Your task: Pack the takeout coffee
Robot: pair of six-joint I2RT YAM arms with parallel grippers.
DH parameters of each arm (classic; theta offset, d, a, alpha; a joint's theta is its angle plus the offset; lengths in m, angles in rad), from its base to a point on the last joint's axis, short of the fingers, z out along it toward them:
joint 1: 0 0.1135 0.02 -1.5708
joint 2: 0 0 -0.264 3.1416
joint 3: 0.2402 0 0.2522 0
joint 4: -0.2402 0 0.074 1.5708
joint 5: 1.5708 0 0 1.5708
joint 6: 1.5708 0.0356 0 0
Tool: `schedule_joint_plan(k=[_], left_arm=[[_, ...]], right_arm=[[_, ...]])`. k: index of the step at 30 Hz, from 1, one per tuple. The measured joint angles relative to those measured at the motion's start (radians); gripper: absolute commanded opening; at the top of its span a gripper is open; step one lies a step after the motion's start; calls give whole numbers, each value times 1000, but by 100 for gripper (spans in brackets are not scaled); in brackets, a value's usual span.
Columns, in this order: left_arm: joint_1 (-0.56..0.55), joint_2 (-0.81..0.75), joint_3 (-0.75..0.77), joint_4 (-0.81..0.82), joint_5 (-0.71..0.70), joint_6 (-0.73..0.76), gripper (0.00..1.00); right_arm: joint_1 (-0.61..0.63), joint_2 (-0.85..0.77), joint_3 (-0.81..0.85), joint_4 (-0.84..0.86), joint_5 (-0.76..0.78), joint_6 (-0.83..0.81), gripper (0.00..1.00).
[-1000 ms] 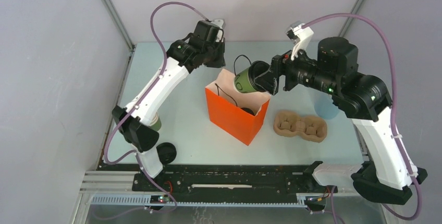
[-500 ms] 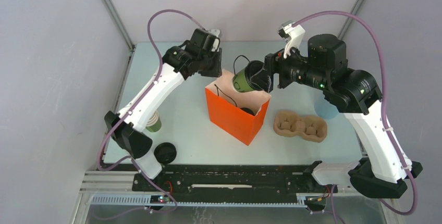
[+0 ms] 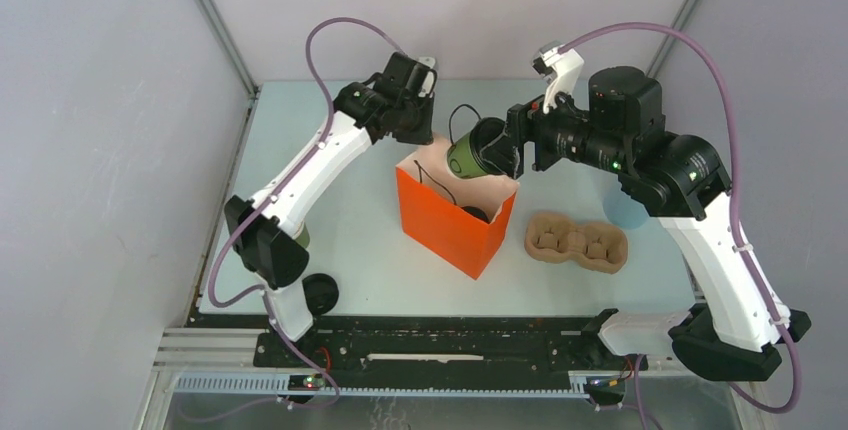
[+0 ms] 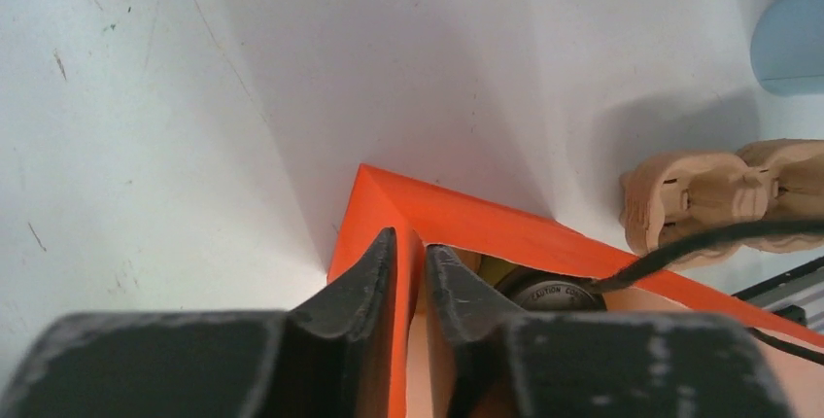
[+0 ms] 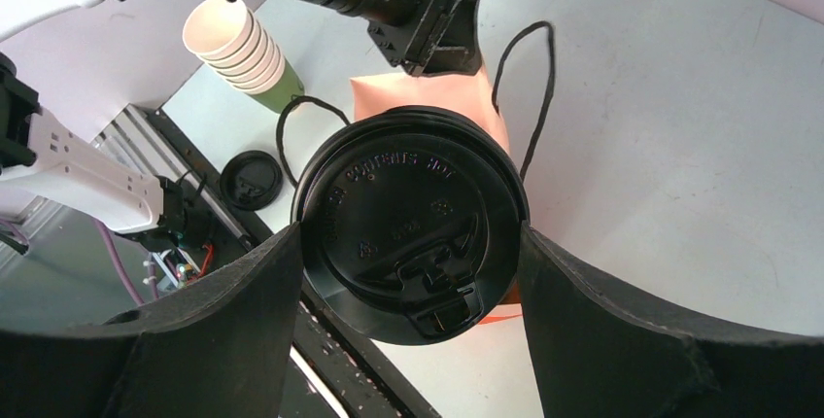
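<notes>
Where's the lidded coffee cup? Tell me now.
Top view, centre: the lidded cup sits tilted in the right gripper, over the open top of the orange bag.

My left gripper [image 4: 413, 248] straddles the top edge of the orange paper bag [image 4: 505, 224] close to its corner. One dark finger [image 4: 360, 282] is outside the wall and the other inside, with a narrow gap between them; I cannot tell whether they pinch the paper. Inside the bag, a black lid [image 4: 556, 294] embossed "CAUTION" shows beside the bag's black cord handle [image 4: 700, 240]. To the bag's right lies a moulded pulp cup carrier [image 4: 719, 194], and well up and right of the bag, a pale blue object [image 4: 792, 44]. The bag stands on a scuffed white table [image 4: 194, 97].
</notes>
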Motion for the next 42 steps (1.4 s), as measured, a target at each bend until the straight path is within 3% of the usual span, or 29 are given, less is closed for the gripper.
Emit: schedule_joint_plan(k=[3, 12, 17, 20, 27, 42], left_arm=[[0, 42, 40, 1, 1, 6, 1], [-2, 28, 61, 27, -11, 25, 0], [-2, -113, -98, 151, -8, 23, 0], [-2, -251, -281, 290, 16, 14, 0], [-2, -413, -555, 481, 69, -11, 0], [-2, -627, -800, 613, 50, -77, 0]], right_arm=[[0, 0, -12, 0, 0, -5, 46], [14, 26, -20, 1, 0, -12, 42], [53, 74, -20, 13, 24, -28, 42], [92, 110, -20, 18, 65, -51, 42], [225, 175, -38, 18, 198, -137, 40], [517, 256, -92, 5, 404, -188, 39]])
